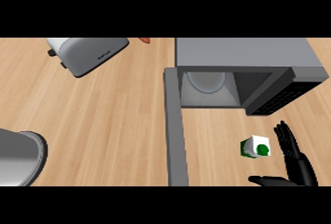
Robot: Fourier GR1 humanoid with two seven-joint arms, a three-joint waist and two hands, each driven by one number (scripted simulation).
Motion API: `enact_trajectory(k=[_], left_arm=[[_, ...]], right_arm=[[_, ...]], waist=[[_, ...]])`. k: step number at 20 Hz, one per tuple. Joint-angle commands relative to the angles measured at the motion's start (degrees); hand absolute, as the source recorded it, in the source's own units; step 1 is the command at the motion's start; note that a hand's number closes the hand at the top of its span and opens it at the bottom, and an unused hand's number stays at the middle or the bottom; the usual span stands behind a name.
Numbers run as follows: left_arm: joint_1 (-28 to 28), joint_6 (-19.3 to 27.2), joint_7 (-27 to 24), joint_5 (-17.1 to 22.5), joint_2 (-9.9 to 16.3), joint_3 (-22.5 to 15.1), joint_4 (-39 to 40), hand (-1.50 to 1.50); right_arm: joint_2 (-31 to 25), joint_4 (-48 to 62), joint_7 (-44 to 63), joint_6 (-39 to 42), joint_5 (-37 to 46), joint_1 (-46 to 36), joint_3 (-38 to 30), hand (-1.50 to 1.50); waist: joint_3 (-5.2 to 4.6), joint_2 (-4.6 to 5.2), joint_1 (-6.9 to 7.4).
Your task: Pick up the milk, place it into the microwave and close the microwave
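The milk [256, 147] is a small white carton with green marks, standing on the wooden counter in front of the microwave. My right hand [294, 164] is open just to its right, fingers straight and pointing away from me, thumb stretched out left below the carton, not touching it. The grey microwave [249, 57] sits at the back right with its cavity open and a pale round plate [207, 82] inside. Its door [174, 127] swings out toward me as a long grey slab left of the carton. My left hand is not in view.
A silver toaster [87, 53] lies at an angle at the back left. A grey rounded pot or bowl [19, 157] sits at the left edge. A small red-orange item [145, 40] peeks in at the top. The microwave's dark control panel [281, 98] faces front right.
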Motion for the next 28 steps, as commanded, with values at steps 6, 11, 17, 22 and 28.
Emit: enact_trajectory(k=[6, 11, 17, 22, 28], left_arm=[[-2.62, -1.31, 0.95, 0.85, 0.41, 2.43, 1.94, -1.50], [-0.06, -3.14, 2.73, 1.81, -2.78, 1.58, -1.78, -1.50], [-1.05, 0.02, 6.12, 3.39, -1.35, 2.28, -5.25, -1.50], [0.43, -3.04, 3.62, 2.03, -3.64, 1.41, -4.18, -1.50], [0.47, -5.52, 2.12, 7.02, 0.77, 6.93, 1.45, -1.50]], right_arm=[[-1.72, 22.44, -9.37, -4.51, 3.07, -12.64, -2.66, -1.50], [-2.65, 28.17, -14.87, -4.10, 3.34, -14.61, -2.56, -1.50], [-1.36, 41.26, -22.00, -6.75, 5.57, -21.19, -2.80, 1.50], [-3.12, 39.42, -28.00, -8.80, 7.58, -20.71, -1.64, 1.50], [1.94, 41.19, -24.33, -15.13, 5.49, -26.49, -4.38, 1.50]], waist=[[0.03, 0.09, 0.18], [0.02, 0.04, 0.17], [0.13, 0.24, 0.69], [0.18, 0.29, 0.93], [0.13, 0.26, 1.26]])
